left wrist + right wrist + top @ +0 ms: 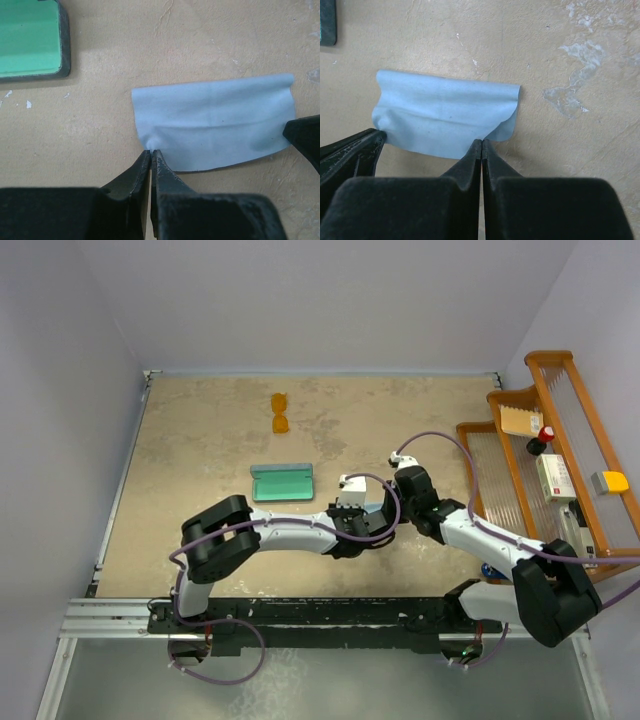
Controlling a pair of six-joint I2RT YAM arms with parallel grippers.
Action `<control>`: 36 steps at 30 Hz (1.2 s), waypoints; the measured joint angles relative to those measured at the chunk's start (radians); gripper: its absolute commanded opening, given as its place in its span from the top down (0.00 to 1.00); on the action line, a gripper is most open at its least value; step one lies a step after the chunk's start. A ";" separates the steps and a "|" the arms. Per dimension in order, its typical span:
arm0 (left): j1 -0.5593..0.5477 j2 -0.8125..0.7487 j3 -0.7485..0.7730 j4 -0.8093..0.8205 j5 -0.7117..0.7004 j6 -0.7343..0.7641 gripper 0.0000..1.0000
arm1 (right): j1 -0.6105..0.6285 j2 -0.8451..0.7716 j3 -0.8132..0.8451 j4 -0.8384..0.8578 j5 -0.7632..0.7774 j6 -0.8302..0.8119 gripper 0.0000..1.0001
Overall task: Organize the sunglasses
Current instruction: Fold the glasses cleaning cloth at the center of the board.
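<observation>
The sunglasses (281, 412), small with orange lenses, lie at the far middle of the table, apart from both arms. The open grey-blue case (284, 482) with green lining sits nearer, left of the grippers; its corner (30, 40) shows in the left wrist view. A light-blue cloth (215, 122) lies flat on the table between the two grippers. My left gripper (151, 151) is shut on the cloth's near left corner, which puckers at the tips. My right gripper (482, 141) is shut on the cloth (445, 117) at its near right edge, where the corner curls up. From the top view the cloth is mostly hidden under the wrists.
A wooden rack (520, 455) with small items stands along the right edge, close behind the right arm. Walls close the table at the left and back. The case's dark edge (327, 22) shows at the top left of the right wrist view.
</observation>
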 measured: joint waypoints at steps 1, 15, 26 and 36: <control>0.003 0.000 0.000 0.001 0.000 0.003 1.00 | 0.000 0.000 0.000 0.000 0.000 0.000 1.00; 0.060 -0.006 -0.005 0.041 -0.003 0.068 1.00 | 0.000 0.035 0.066 -0.022 -0.010 0.002 1.00; 0.097 -0.006 0.026 0.050 -0.014 0.144 1.00 | 0.000 0.070 0.116 -0.022 0.010 0.003 1.00; 0.115 -0.006 0.072 0.061 -0.018 0.192 1.00 | -0.020 0.105 0.153 -0.020 0.017 0.002 1.00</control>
